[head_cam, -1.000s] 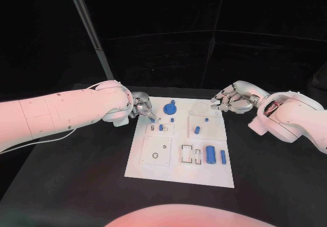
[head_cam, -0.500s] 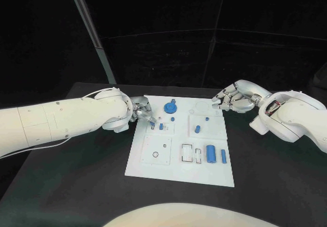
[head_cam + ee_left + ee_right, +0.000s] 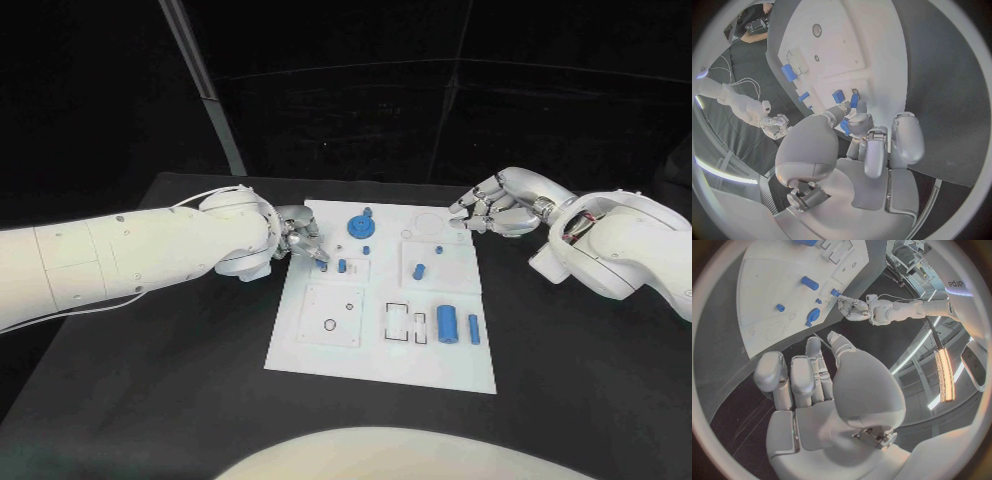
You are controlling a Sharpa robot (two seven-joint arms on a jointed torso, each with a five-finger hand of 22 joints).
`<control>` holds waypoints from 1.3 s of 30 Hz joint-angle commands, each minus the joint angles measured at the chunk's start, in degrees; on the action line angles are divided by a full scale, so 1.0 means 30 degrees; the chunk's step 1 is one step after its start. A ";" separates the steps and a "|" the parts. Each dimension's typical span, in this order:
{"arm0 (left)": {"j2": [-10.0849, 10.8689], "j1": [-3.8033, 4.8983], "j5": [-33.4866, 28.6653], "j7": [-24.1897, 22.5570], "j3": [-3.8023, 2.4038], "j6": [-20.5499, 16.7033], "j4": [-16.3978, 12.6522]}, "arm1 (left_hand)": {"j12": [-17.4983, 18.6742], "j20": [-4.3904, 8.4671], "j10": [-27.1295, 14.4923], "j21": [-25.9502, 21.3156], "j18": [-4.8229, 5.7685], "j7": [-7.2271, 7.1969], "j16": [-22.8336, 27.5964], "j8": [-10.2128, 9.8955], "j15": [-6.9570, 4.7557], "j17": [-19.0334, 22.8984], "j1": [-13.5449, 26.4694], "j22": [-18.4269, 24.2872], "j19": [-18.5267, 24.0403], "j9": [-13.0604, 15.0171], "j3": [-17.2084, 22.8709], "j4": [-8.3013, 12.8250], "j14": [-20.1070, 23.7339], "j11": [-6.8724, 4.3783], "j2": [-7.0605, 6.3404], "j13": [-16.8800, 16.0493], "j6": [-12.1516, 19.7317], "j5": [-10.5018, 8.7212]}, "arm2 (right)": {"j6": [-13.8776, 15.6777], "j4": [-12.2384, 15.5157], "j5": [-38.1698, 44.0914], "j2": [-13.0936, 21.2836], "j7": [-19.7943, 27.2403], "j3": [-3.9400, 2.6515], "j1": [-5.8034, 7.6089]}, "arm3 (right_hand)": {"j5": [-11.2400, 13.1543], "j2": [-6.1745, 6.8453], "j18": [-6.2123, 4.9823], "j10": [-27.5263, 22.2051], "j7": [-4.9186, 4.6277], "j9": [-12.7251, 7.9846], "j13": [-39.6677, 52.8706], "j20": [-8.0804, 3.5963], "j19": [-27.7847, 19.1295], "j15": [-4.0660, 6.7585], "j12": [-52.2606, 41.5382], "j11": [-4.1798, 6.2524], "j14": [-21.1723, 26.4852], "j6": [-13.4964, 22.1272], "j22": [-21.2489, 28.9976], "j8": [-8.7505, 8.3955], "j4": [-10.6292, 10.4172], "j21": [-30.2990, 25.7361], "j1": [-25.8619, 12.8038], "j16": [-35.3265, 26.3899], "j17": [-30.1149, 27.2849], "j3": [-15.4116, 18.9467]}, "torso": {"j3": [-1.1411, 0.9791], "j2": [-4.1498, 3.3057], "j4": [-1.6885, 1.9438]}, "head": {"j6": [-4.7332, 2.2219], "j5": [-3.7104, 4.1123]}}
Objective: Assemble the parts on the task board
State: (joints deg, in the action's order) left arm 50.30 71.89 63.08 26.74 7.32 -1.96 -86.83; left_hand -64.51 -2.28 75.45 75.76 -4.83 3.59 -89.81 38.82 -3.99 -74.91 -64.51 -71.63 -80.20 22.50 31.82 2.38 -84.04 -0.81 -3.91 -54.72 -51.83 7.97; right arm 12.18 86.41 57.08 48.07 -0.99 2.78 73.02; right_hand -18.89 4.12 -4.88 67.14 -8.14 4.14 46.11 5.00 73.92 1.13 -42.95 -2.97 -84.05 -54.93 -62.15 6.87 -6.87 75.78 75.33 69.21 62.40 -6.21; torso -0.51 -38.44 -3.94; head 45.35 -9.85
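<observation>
Being pinched by the left hand point(image 3: 300, 240) over the task board point(image 3: 382, 362) — a small blue part point(image 3: 319, 264). Several parts are lying loose — assembly is judged early; the right hand point(image 3: 488, 213) is being kept curled, empty.

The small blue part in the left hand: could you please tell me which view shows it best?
The left wrist view: the blue part sits close up between the left hand's fingertips. The head view shows it tiny at the task board's edge; the right wrist view, distant.

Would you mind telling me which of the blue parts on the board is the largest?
The thick blue cylinder near the board's front right corner; the others are a disc-shaped part with a small knob behind it and small pegs or short cylinders.
</observation>
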 commanded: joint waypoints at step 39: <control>-0.0008 -0.0176 -0.0339 0.0232 0.0035 -0.0197 -0.0200 | 0.0091 0.0052 0.0207 0.0094 0.0111 -0.0042 -0.0062 0.0144 -0.0107 -0.5031 -0.0106 -0.0052 -0.0158 0.0019 0.2923 0.2447 -0.1985 -0.0077 -0.0151 0.0147 -0.0203 0.0167 | -0.0014 -0.0032 -0.0088 -0.0048 0.0303 -0.0008 0.0031 | -0.0130 0.0025 -0.0321 -0.0182 -0.0016 -0.0023 -0.0023 -0.0012 -0.0119 0.0076 0.0068 -0.0007 -0.0190 0.0140 0.0021 0.0126 -0.0109 -0.0117 0.0026 -0.0081 -0.0022 -0.0029 | -0.0013 -0.0005 -0.0002 | 0.0064 -0.0050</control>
State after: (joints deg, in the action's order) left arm 50.27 71.34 62.72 27.51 7.44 -2.36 -87.26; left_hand -64.51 -2.11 75.69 75.71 -4.83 3.58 -89.81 39.06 -3.99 -74.91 -64.60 -71.71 -80.37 22.50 32.62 1.90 -84.05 -1.01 -4.05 -54.34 -52.04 8.16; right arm 12.15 86.28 57.01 47.97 -0.71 2.78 73.02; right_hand -18.89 4.12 -4.88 67.14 -8.14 4.14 46.12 5.00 73.92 1.14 -42.95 -2.97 -84.05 -54.93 -62.16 6.87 -6.87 75.78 75.33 69.21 62.41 -6.21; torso -0.54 -38.41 -3.97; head 45.49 -10.01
